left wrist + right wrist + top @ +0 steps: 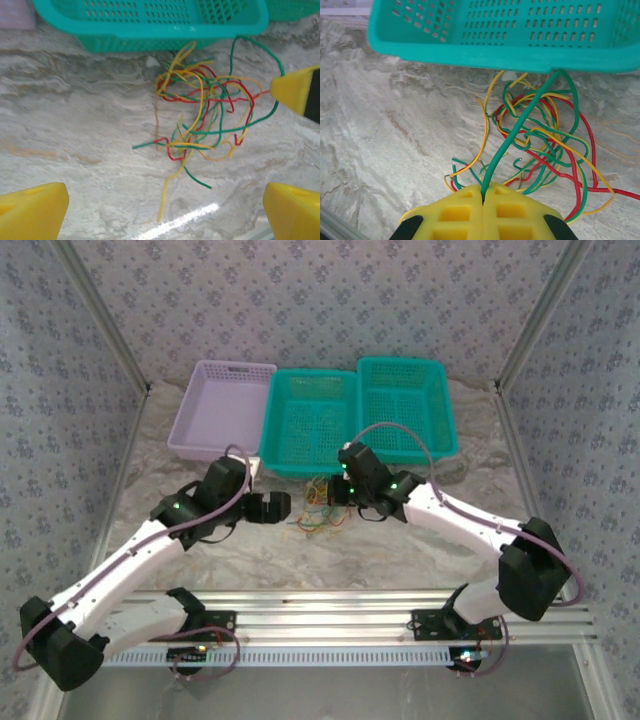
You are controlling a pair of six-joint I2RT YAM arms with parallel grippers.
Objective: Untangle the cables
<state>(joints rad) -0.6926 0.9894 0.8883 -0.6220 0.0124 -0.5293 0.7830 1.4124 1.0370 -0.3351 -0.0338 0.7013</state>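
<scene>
Cables (318, 508): one loose knot of red, yellow, orange and green strands lying on the marbled table (400, 560), between the two grippers and just in front of the near wall of the middle teal basket (305, 425).

In the left wrist view the knot (205, 120) has no clear long axis. Loose ends fan out of it: a yellow end trails toward the left gripper and a green end points left.

Right gripper (483, 189): jaws pressed together, pinching the green cable (520, 125) at the seam between the yellow pads. From the pinch that strand runs straight away from the jaws to the basket rim (495, 50), then bends back into the knot (540, 145).

Right arm: elbow out to the right, forearm slanting in toward the centre. The right gripper (337, 492) sits at the knot's right edge. One of its yellow fingers (295, 90) shows at the knot's right side in the left wrist view.

Left gripper (165, 200): jaws spread wide and holding nothing, with the knot ahead of the gap but apart from the pads (30, 212).

Left arm: elbow far out left near the table edge, forearm slanting in. The left gripper (283, 507) points right at the knot.

Surroundings: the teal basket (150, 30) stands close behind the knot, and the pinched green strand touches its rim. A second teal basket (405, 405) adjoins it on the right and a lilac basket (220, 410) on the left.
</scene>
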